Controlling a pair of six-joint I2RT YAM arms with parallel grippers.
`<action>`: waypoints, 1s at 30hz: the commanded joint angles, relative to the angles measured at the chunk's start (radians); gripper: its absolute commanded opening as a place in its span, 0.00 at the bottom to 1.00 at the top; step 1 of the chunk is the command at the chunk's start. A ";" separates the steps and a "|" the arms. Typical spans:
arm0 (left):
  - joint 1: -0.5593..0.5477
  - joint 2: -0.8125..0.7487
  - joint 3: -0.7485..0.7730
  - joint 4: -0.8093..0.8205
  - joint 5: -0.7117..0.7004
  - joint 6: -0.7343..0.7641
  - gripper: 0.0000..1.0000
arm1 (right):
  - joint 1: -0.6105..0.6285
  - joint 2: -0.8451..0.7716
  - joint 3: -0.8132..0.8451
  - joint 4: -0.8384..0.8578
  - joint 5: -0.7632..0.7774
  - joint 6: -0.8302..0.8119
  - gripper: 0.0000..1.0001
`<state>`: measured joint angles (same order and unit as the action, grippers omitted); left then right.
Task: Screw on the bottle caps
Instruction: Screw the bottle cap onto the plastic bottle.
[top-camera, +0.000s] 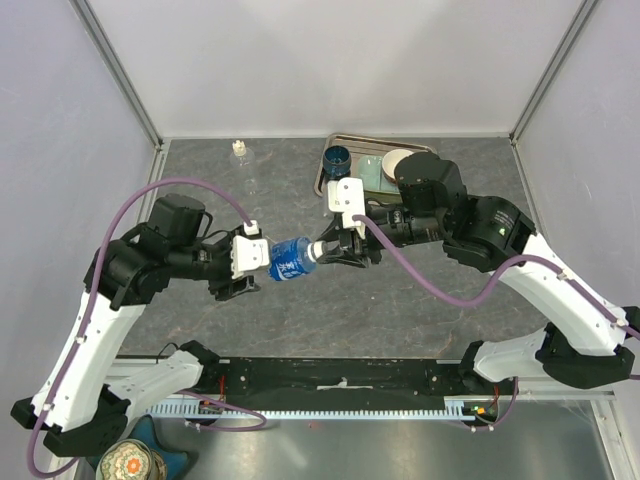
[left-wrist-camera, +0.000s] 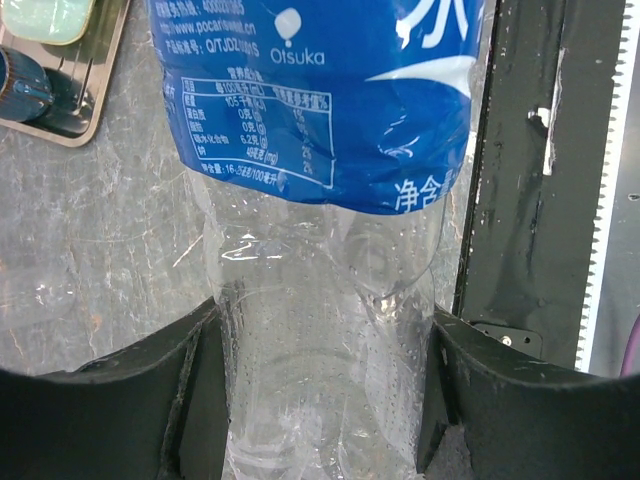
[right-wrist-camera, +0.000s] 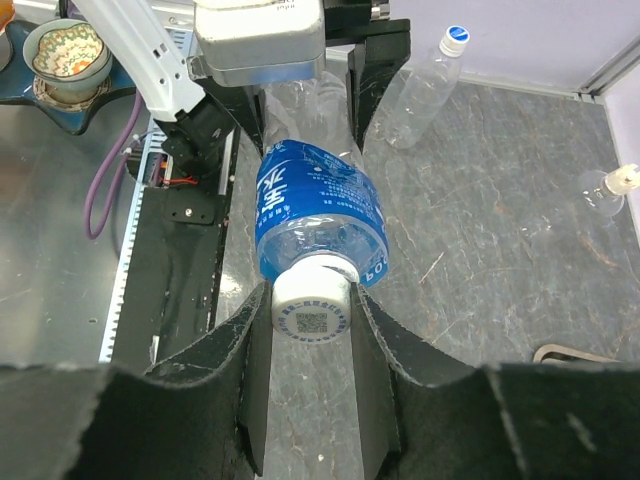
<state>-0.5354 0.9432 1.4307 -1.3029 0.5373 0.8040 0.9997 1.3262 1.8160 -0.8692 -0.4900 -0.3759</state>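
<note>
A clear bottle with a blue label (top-camera: 291, 259) hangs tilted, cap end higher, above the table between my two arms. My left gripper (top-camera: 258, 260) is shut on its clear lower body (left-wrist-camera: 320, 380), one finger on each side. My right gripper (top-camera: 325, 250) is shut on the white bottle cap (right-wrist-camera: 311, 305), which sits on this bottle's neck. The blue label fills the top of the left wrist view (left-wrist-camera: 320, 90). A second clear bottle (right-wrist-camera: 420, 90) with a white cap (right-wrist-camera: 455, 38) stands on the table. A third clear bottle (top-camera: 246, 172) with a cap (top-camera: 238, 146) stands at the back.
A metal tray (top-camera: 330, 185) at the back centre holds a dark blue cup (top-camera: 337, 158) and a white-and-tan bowl (top-camera: 400, 160). The black base rail (top-camera: 340, 378) runs along the near edge. A patterned bowl (right-wrist-camera: 65, 48) sits off the table beyond the rail.
</note>
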 joint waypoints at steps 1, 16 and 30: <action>-0.008 -0.001 0.042 0.028 0.044 0.026 0.09 | 0.004 0.021 0.039 -0.023 -0.071 -0.027 0.37; -0.021 0.000 0.065 0.031 0.069 -0.006 0.08 | 0.004 0.008 0.037 -0.091 -0.002 -0.057 0.36; -0.073 0.032 0.059 0.040 0.043 -0.034 0.08 | 0.002 0.076 0.080 -0.109 -0.058 -0.049 0.36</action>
<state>-0.5785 0.9558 1.4532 -1.3346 0.5312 0.7998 0.9989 1.3628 1.8614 -0.9783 -0.5114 -0.4202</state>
